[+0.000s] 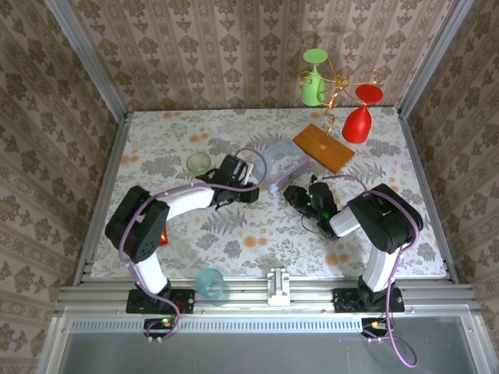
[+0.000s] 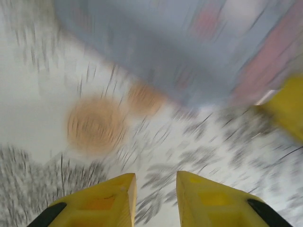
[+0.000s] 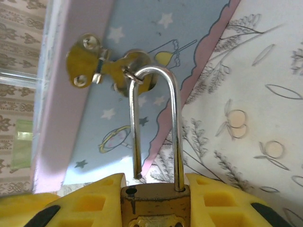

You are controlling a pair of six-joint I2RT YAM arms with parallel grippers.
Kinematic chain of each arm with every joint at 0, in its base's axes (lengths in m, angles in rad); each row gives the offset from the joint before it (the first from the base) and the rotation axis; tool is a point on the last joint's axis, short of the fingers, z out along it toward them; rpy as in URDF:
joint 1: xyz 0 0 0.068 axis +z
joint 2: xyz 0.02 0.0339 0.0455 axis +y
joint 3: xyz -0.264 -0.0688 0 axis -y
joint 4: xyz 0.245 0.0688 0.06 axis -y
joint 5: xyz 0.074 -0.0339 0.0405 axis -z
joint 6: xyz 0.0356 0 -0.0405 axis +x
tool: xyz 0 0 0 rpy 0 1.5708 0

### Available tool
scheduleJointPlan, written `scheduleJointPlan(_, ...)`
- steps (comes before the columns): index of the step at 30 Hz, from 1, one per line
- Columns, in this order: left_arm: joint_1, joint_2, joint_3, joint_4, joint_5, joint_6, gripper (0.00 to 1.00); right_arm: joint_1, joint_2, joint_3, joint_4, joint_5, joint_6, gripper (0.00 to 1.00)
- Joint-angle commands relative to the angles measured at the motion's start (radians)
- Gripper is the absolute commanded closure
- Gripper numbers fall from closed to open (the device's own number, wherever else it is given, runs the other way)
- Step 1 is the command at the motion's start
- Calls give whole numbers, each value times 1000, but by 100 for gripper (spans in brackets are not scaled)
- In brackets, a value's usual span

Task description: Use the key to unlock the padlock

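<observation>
Right fingers [image 3: 85, 203] pinch the brass body of the padlock [image 3: 155, 205] from both sides, probably to steady it where it hangs from the hasp [image 3: 90, 61] of the pale blue box [image 3: 142, 38]. Its shackle [image 3: 176, 132] threads the hasp ring. The shorter leg ends just above its hole in the body, so the lock looks sprung, judging from this one angle. I cannot make out the key.

Left fingers [image 2: 94, 205] stand slightly spread over the counter [image 2: 38, 94] with nothing visible between them. That view is blurred, with the box just ahead.

From above, both arms meet at the box near the counter's middle. A wooden board [image 1: 323, 146] lies beyond it, a green cup [image 1: 199, 162] sits to the left and a teal cup [image 1: 209, 282] at the near edge. None crowds the work. The box wall itself looks the likeliest hindrance to freeing the shackle.
</observation>
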Motion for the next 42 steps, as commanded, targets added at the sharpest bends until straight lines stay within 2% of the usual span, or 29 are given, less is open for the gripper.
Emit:
scheduleJointPlan(1,-19,-34,131,-17,11,43,71,-9,-22,-6,-46,2,-40,100)
scheduleJointPlan(3,-34,22,205,-8,17,66,63,-11,-23,-1,-57,-2,-51,100)
scheduleJointPlan(6,-69,144,310,3,-32,137,59,-16,-7,1,-29,-22,-46,100)
scheduleJointPlan(9,-81,286,419,-16,-53,156,60,-16,23,-11,39,-39,-21,100)
scheduleJointPlan(14,-105,394,508,-42,-162,199,60,-15,63,-39,149,-22,19,100)
scheduleJointPlan(18,-123,409,495,-77,-221,218,62,-17,99,-43,235,-16,42,100)
scheduleJointPlan(22,-124,410,411,-64,-220,201,64,-36,100,-42,308,-7,55,100)
scheduleJointPlan(31,-125,389,165,80,-180,135,69,-138,-32,-5,78,-48,-46,100)
scheduleJointPlan(35,-131,389,129,97,-184,134,70,-164,-68,16,44,-99,-66,100)
scheduleJointPlan(38,-131,387,104,120,-179,132,72,-164,-102,32,-20,-90,-89,100)
scheduleJointPlan(42,-129,381,76,140,-178,126,73,-180,-142,111,-279,-67,-160,100)
